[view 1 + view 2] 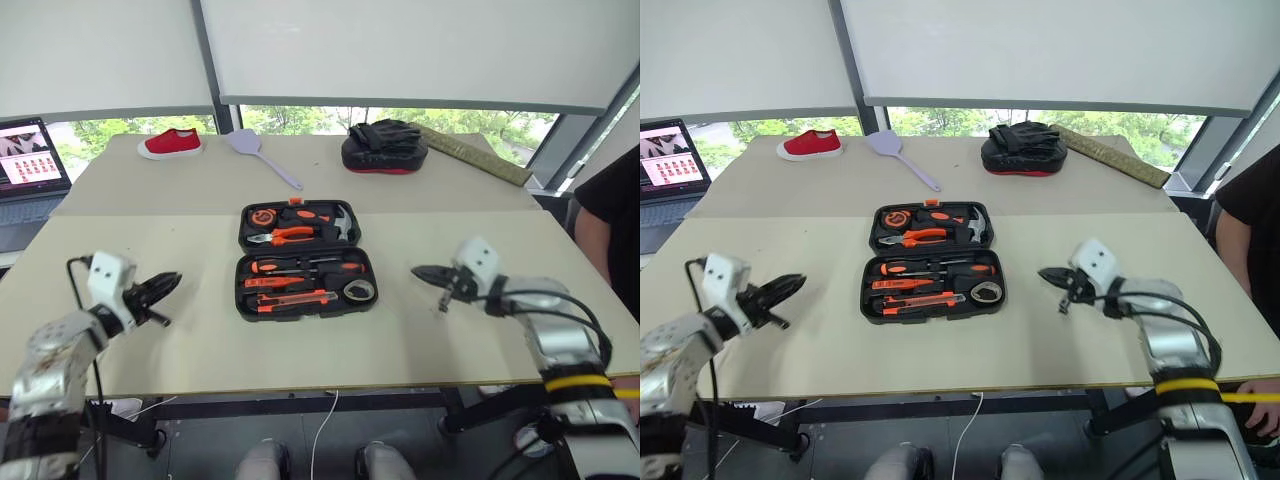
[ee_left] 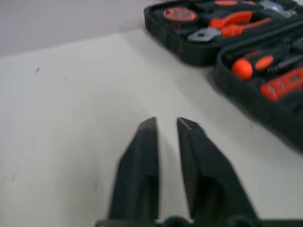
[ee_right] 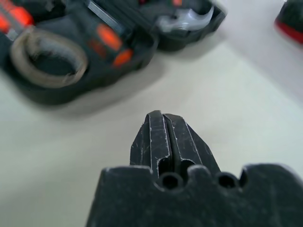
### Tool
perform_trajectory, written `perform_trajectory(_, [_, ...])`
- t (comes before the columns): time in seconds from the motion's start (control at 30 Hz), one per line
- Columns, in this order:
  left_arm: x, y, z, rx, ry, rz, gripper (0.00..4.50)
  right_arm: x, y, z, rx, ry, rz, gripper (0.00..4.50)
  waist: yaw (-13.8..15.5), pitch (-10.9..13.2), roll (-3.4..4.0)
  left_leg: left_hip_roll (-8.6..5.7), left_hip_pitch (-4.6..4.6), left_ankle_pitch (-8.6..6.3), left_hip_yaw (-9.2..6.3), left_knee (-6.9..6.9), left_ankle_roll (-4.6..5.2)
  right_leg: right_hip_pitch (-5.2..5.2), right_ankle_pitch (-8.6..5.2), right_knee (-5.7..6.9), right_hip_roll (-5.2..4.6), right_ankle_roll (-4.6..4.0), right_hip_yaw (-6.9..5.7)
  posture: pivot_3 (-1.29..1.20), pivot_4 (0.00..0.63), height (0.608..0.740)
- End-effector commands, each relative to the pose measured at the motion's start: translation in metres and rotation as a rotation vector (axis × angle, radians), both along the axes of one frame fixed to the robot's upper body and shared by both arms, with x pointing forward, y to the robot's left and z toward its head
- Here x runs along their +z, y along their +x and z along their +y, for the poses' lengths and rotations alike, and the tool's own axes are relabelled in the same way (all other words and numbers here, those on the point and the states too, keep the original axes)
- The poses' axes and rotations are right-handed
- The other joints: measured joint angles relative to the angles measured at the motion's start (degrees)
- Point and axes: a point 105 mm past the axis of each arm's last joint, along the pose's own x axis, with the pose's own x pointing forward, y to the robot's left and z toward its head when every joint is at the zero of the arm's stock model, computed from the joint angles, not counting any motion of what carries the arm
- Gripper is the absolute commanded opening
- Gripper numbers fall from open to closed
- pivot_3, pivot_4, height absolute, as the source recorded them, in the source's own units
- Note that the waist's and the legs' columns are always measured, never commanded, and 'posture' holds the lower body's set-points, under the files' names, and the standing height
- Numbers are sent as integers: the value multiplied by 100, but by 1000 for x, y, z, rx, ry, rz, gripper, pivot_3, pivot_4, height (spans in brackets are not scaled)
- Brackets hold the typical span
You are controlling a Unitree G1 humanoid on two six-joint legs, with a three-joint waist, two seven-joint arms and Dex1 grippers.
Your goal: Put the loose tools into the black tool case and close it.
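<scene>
The flat black plastic tool case (image 1: 305, 258) lies open mid-table, between the left gripper (image 1: 168, 284), fingers nearly together, and the closed right gripper (image 1: 428, 273), both empty.

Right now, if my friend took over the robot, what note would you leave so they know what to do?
Left gripper: nearly shut, empty, above the table, left of the case.
Right gripper: shut, empty, right of the case.
Black tool case: lying open mid-table. Screwdrivers, utility knife and tape roll sit in its near half.
Done: tools look packed; none loose around it.
Left: fold the case shut and latch it.
</scene>
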Motion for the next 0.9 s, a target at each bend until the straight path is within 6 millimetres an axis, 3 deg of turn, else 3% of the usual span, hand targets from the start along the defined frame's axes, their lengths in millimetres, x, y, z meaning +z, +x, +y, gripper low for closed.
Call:
perform_trajectory(0.03, [-2,24,-13,20,23,22,86,1,24,11,-35,-27,13,0,-20,1,-1,0,3,14,8,0,20,5,15,0,2,24,0,0,150,740])
perform_trajectory(0.27, [-8,57,-39,6,43,104,86,-1,56,33,-43,-73,30,0,-41,8,-11,-6,-27,9,29,-6,32,-14,29,-4,9,-3,2,0,150,740])
perform_trajectory(0.4, [-2,70,-63,-71,13,97,86,1,60,55,35,-66,22,0,-53,12,-16,-7,-37,10,32,-5,32,-22,29,-4,9,-1,1,0,150,740])
perform_trajectory(0.5, [-5,70,-80,-167,26,137,86,1,61,68,70,-62,16,0,-44,13,-16,-8,-37,10,33,-5,32,-21,29,-3,9,0,1,0,150,740])
perform_trajectory(0.7, [-2,67,-89,-255,20,162,86,-2,54,81,161,-37,99,0,-46,13,-15,-9,-37,10,33,-4,31,-18,30,-2,7,2,1,0,150,740])
perform_trajectory(0.9, [-4,45,-90,-364,0,176,86,-11,37,75,278,-46,156,0,-60,13,-15,-8,-37,6,32,-6,34,-18,29,3,7,2,1,0,150,740])
